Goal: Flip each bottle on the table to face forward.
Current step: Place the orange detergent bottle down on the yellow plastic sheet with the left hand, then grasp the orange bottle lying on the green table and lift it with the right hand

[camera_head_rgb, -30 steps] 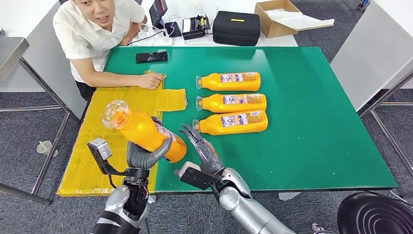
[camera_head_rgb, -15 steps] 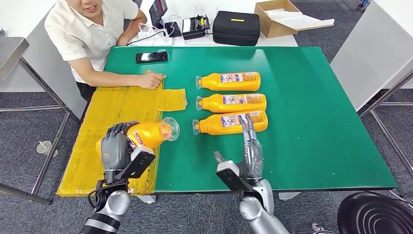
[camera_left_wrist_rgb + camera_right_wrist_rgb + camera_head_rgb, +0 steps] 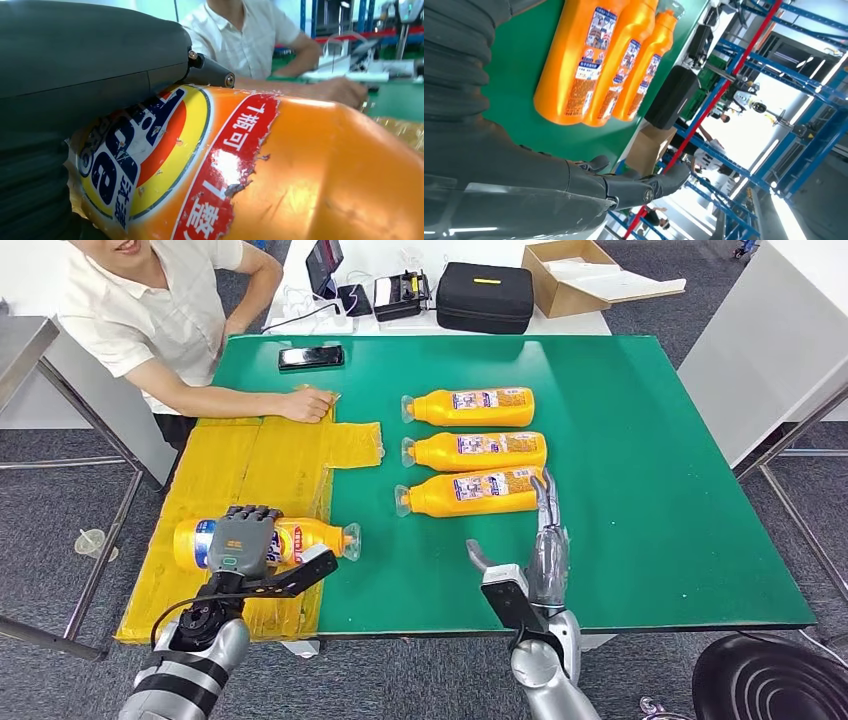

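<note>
My left hand (image 3: 243,538) grips an orange bottle (image 3: 300,537) lying on its side over the yellow mat (image 3: 200,475), cap toward the green table (image 3: 620,440). Up close the held bottle (image 3: 280,170) shows a round logo and a torn red label beside my left hand (image 3: 75,75). Three orange bottles lie in a row on the green top, caps left: the far one (image 3: 470,407), the middle one (image 3: 476,451), the near one (image 3: 474,492). My right hand (image 3: 547,550) hovers open, fingers straight, just in front of the near bottle (image 3: 574,65). The right hand (image 3: 574,185) holds nothing.
A person sits at the far left with a hand (image 3: 306,405) resting on the yellow mat. A black phone (image 3: 311,357) lies on the green top. Behind the table stand a black case (image 3: 485,297) and a cardboard box (image 3: 570,275).
My left hand turned the bottle over and brought it down flat on the yellow mat, cap pointing right. My right hand moved right and straightened up near the front bottle.
</note>
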